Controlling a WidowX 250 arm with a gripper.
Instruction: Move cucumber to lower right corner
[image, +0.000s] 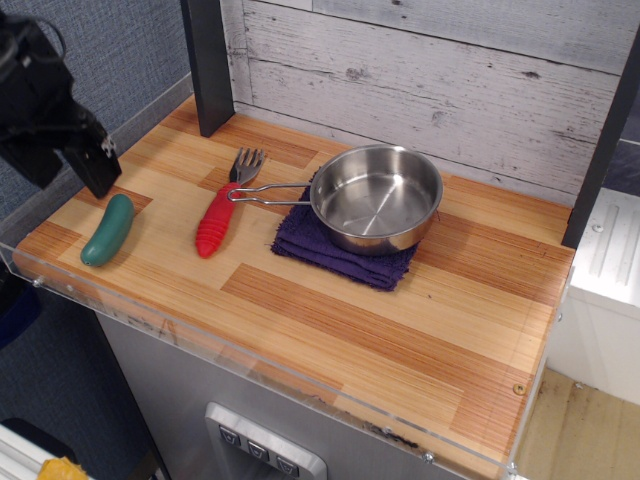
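We read no writing anywhere. The gripper is dark, blurred and cut off at the left edge, so we cannot tell how its fingers stand. The cucumber lies just below it on the counter, at the left end.

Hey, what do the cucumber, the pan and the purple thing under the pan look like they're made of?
The cucumber looks like smooth molded plastic or rubber: even teal-green color, soft sheen, rounded ends. The pan appears to be polished metal, probably stainless steel, given its mirror-like reflections and thin wire handle. The purple cloth under it looks like folded terry fabric, matte and fuzzy at the edges.
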